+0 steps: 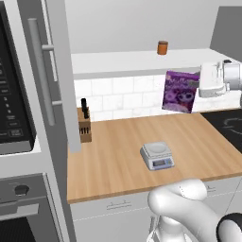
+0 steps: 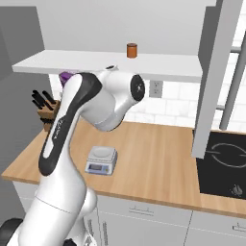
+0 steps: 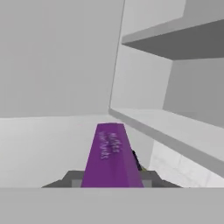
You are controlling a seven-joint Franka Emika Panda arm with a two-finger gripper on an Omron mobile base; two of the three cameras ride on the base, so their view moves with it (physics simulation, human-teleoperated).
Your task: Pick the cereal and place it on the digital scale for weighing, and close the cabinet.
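Holding the cereal (image 1: 180, 91) in mid-air, with the gripper (image 1: 201, 87) clamped tight on the right edge of the purple box, seen from the left base view. Hanging well above the wooden counter (image 1: 118, 156) and just below the open cabinet (image 1: 142, 61) shelf, front picture facing out, slightly tilted. Seen end-on from the hand view as a long purple slab (image 3: 110, 155) running away between the dark fingers (image 3: 72, 178), with the pale cabinet interior beyond. Mostly hidden behind the arm in the right base view, apart from what looks like a purple corner (image 2: 67, 75) under the shelf, though too small to be sure.

Resting flat on the counter, the digital scale (image 1: 157, 155), below and to the left of the cereal and well apart from it, top platform bare, bluish display facing forward; same scale (image 2: 101, 160) in front of the arm from the right side. Standing against the tiled wall further left of the scale, a wooden knife block (image 1: 84, 125). Sitting on the cabinet shelf above the scale, a small orange-brown jar (image 1: 162, 47). Swung wide open at the left, the cabinet door (image 1: 56, 71) with its long bar handle (image 1: 41, 71).
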